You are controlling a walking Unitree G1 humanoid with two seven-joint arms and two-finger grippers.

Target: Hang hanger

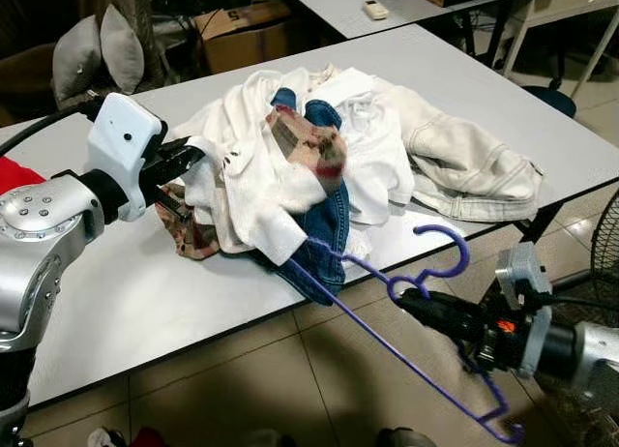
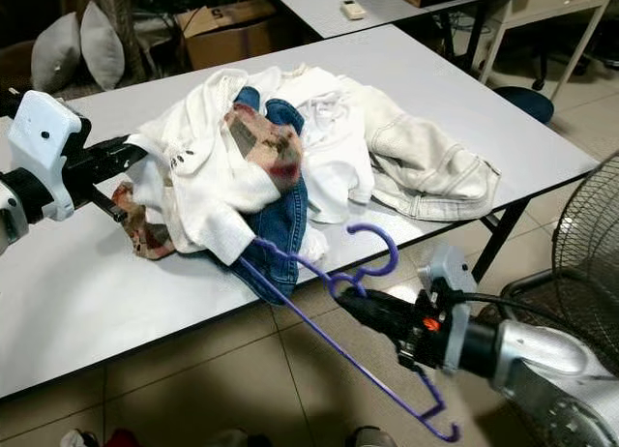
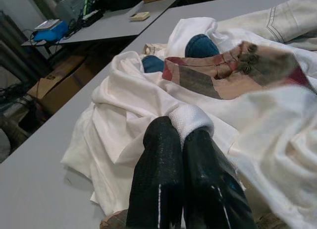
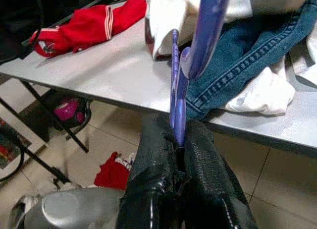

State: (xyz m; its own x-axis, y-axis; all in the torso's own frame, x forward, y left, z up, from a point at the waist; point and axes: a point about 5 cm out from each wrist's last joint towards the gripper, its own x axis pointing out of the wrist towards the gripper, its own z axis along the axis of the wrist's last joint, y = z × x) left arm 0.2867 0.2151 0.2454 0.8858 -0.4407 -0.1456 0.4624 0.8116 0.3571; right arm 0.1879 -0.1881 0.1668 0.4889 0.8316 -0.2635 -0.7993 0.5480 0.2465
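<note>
Our right gripper point(image 1: 411, 300) clamps the purple hanger point(image 1: 406, 355) just off the table point(image 1: 126, 302) edge; our left gripper point(image 1: 198, 157) pinches the white shirt point(image 1: 247, 176); we should keep the fabric taut while threading the hanger's arm in.

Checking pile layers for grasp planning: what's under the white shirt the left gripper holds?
Under the white shirt, blue jeans and a plaid cloth stick out. One end of the purple hanger runs beneath its edge; how far in is covered. The left gripper pinches the shirt, and the right gripper holds the hanger.
</note>
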